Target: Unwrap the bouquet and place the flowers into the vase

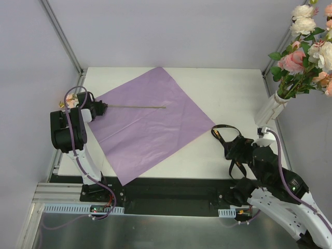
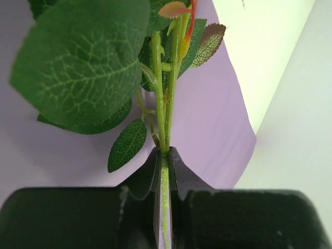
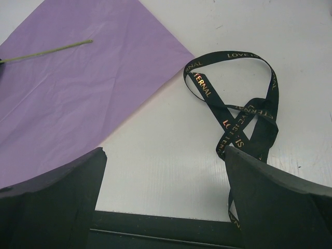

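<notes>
Clamped tight in black left gripper (image 2: 164, 155), frame left: one leafy green-stemmed artificial flower (image 2: 78, 62), stem stretching rightward over purple paper sheet (image 1: 150, 129). Spread wide, empty, lower right: black right gripper (image 3: 165, 155).

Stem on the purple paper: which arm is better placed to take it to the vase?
Left. The left tool is shut on the stem; the right tool hangs open and empty above the ribbon, though nearer the vase.
</notes>
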Action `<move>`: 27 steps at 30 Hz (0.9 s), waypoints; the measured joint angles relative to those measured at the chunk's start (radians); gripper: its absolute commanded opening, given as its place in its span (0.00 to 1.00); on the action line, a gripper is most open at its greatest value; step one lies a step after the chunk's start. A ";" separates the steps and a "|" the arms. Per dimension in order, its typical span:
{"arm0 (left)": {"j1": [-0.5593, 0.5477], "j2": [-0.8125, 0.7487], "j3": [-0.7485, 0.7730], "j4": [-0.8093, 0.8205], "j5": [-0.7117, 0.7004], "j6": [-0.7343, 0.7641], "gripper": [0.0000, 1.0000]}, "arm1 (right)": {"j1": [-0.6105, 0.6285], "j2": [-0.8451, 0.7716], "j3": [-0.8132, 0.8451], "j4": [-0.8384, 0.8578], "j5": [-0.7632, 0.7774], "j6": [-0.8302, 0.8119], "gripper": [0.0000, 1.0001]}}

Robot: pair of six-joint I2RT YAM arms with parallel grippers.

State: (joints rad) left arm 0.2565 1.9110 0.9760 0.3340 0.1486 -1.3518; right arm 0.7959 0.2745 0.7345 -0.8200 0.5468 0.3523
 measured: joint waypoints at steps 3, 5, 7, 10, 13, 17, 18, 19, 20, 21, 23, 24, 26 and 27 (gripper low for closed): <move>0.000 -0.009 -0.001 0.017 0.012 0.002 0.00 | 0.000 0.009 0.000 0.000 0.000 0.003 0.99; 0.000 -0.033 -0.002 0.019 0.026 0.005 0.00 | 0.000 0.014 0.000 0.000 0.000 0.005 0.99; -0.002 -0.086 -0.007 0.019 0.035 0.014 0.00 | 0.000 0.020 0.000 0.000 0.002 0.006 0.99; -0.015 -0.210 -0.014 0.022 0.057 0.050 0.00 | 0.000 0.034 0.001 0.001 0.011 0.006 0.99; -0.062 -0.368 -0.030 0.029 0.069 0.116 0.00 | 0.000 0.055 0.004 0.002 0.019 0.005 0.99; -0.212 -0.534 -0.035 0.047 0.119 0.242 0.00 | 0.000 0.103 0.025 0.008 0.024 -0.003 0.99; -0.259 -0.562 -0.035 0.050 0.140 0.279 0.00 | 0.000 0.117 0.032 0.010 0.024 -0.007 0.99; -0.302 -0.580 -0.031 0.049 0.167 0.317 0.00 | 0.000 0.132 0.041 0.014 0.022 -0.016 0.99; -0.338 -0.588 -0.025 0.047 0.193 0.353 0.00 | 0.000 0.145 0.047 0.018 0.020 -0.024 0.99; -0.385 -0.589 -0.012 0.041 0.228 0.405 0.00 | 0.000 0.163 0.058 0.022 0.015 -0.035 0.99; -0.465 -0.583 0.024 0.009 0.303 0.510 0.00 | 0.000 0.204 0.080 0.037 -0.014 -0.065 0.99; -0.508 -0.577 0.046 -0.023 0.342 0.572 0.00 | 0.000 0.225 0.092 0.046 -0.037 -0.084 0.98; -0.574 -0.562 0.089 -0.073 0.398 0.684 0.00 | 0.000 0.278 0.120 0.076 -0.108 -0.126 0.98; -0.610 -0.552 0.109 -0.097 0.433 0.738 0.00 | 0.000 0.309 0.135 0.090 -0.147 -0.146 0.97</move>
State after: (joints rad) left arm -0.3531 1.3590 1.0851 0.2367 0.5812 -0.6136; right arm 0.7959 0.5831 0.8692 -0.7296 0.4000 0.2066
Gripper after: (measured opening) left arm 0.021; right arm 0.984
